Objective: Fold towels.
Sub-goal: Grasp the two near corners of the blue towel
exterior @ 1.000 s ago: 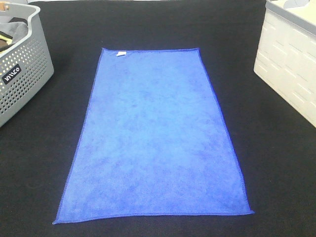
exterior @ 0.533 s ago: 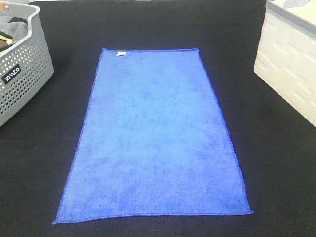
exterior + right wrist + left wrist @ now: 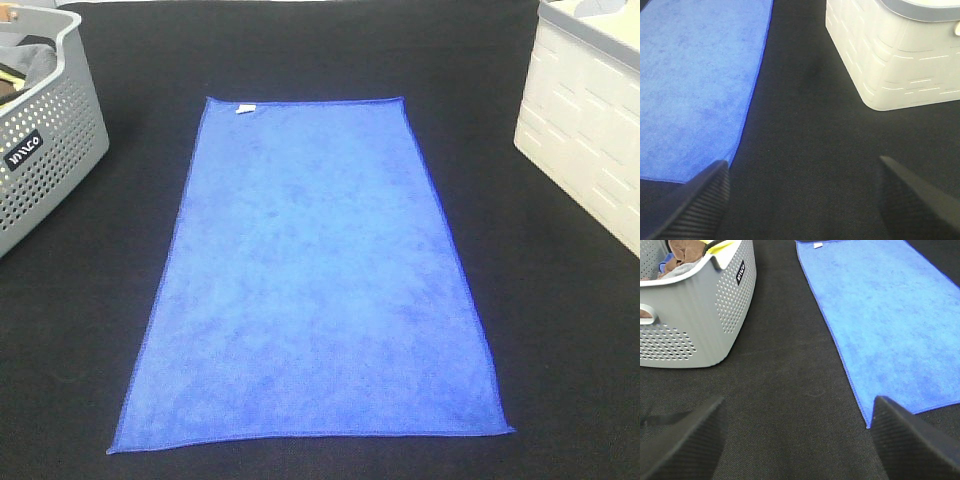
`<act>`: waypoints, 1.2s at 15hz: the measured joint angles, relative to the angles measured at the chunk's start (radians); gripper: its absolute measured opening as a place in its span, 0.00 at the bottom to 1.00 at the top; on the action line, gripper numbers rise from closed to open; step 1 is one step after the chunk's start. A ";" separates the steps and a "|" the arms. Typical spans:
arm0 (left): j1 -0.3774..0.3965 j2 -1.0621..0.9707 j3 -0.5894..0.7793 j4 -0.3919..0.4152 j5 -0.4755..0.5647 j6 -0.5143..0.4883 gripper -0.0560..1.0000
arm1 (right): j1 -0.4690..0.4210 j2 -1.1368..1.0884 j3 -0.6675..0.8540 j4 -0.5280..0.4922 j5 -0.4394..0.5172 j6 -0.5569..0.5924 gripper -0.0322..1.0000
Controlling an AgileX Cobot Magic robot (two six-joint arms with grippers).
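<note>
- The blue towel (image 3: 315, 280) lies flat and fully spread on the black table cover (image 3: 560, 330), in the middle of the exterior high view. No fold is made in it yet.
- Its long axis runs from the bottom edge of that frame up toward the upper middle. One short edge lies along the bottom of the frame, and the other, with the small white tag (image 3: 245, 107) at its left corner, is at the top.
- A grey perforated basket (image 3: 50, 150) stands at the upper left and a white crate (image 3: 590, 130) at the upper right, both apart from the towel.
- Neither arm appears in the exterior high view.
- The left gripper (image 3: 799, 410) has its fingers (image 3: 910, 440) wide apart with only the black cover between them. The bottom-left corner of the towel (image 3: 867, 426) is just beside one finger.
- The right gripper (image 3: 802, 167) is spread in the same way and holds nothing. The bottom-right corner of the towel is close to one finger (image 3: 700, 205), which partly hides it.
- So each arm is about equally near to its own corner of the short edge.
- In my judgement the coming move depends on this: both corners lie just ahead of the grippers, and the fold would carry that edge along the long axis toward the tag end.
</note>
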 joint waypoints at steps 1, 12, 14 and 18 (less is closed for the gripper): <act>0.000 0.000 0.000 0.000 0.000 0.000 0.77 | 0.000 0.000 0.000 0.000 0.000 0.000 0.76; 0.000 0.000 0.000 0.000 0.000 0.000 0.77 | 0.000 0.000 0.000 0.000 0.000 0.000 0.76; 0.000 0.000 0.000 0.000 0.000 0.000 0.77 | 0.000 0.000 0.000 0.000 0.000 0.000 0.76; 0.000 0.000 0.000 0.000 0.000 0.000 0.77 | 0.000 0.000 0.000 0.000 0.000 0.000 0.76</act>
